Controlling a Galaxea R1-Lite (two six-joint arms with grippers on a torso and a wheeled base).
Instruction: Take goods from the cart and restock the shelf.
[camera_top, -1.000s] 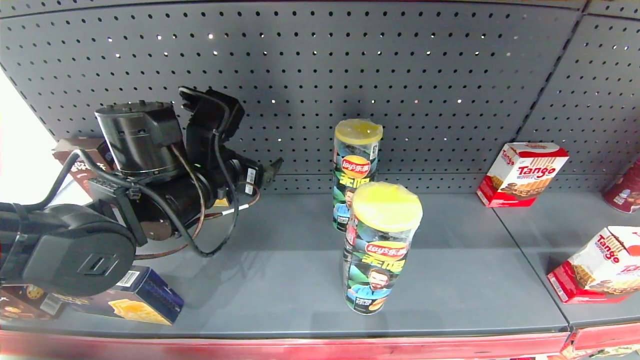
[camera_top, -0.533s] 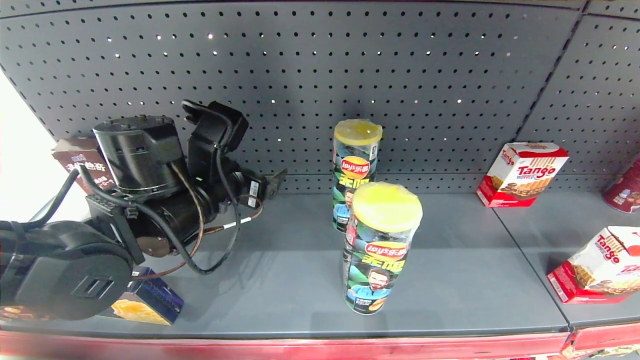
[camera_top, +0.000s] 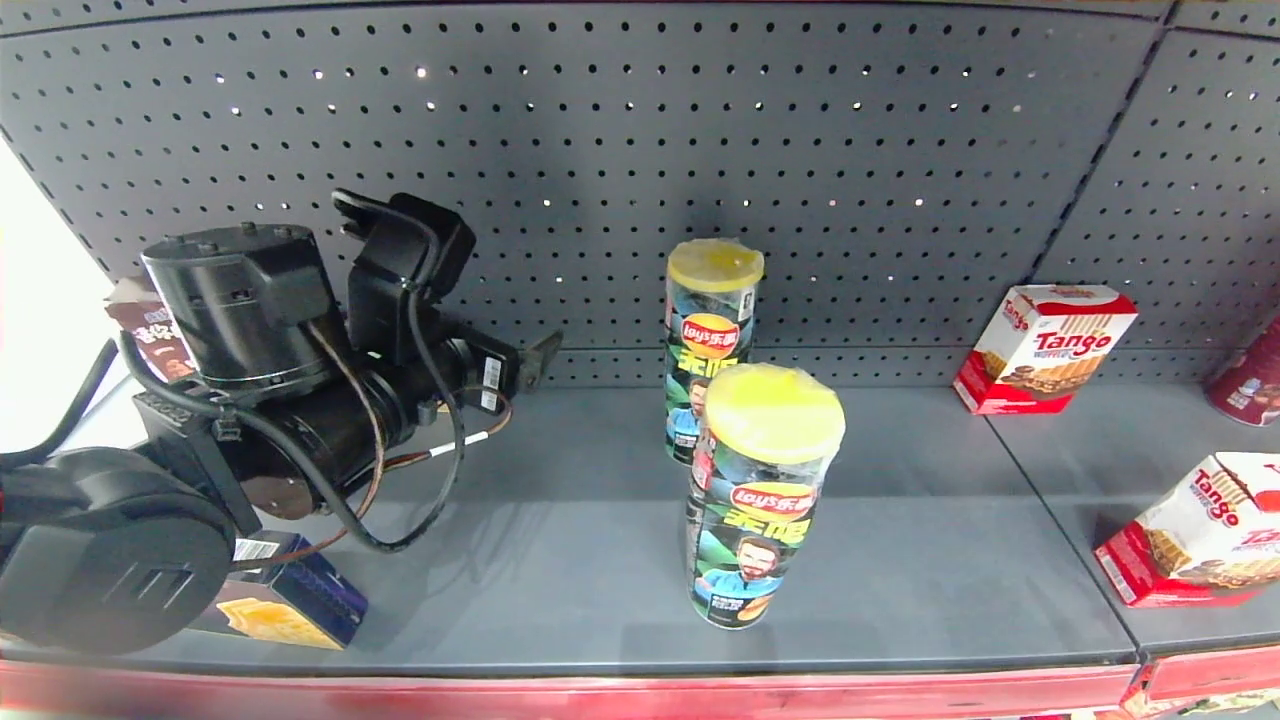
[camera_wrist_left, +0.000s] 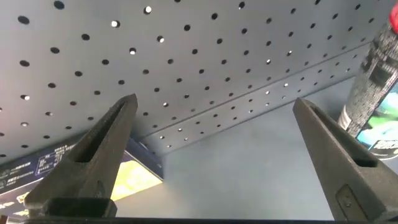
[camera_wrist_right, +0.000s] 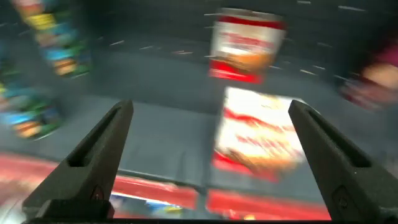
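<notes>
Yellow-lidded chip cans (camera_top: 762, 500), grey perforated shelf (camera_top: 560, 520), red-and-white boxes (camera_top: 1045, 345)

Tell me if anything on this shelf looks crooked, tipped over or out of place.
The front wafer box on the right leans askew, not squared to the shelf. The blue box at the front left lies flat and angled. The front chip can and back chip can stand upright, nothing spilled.
</notes>
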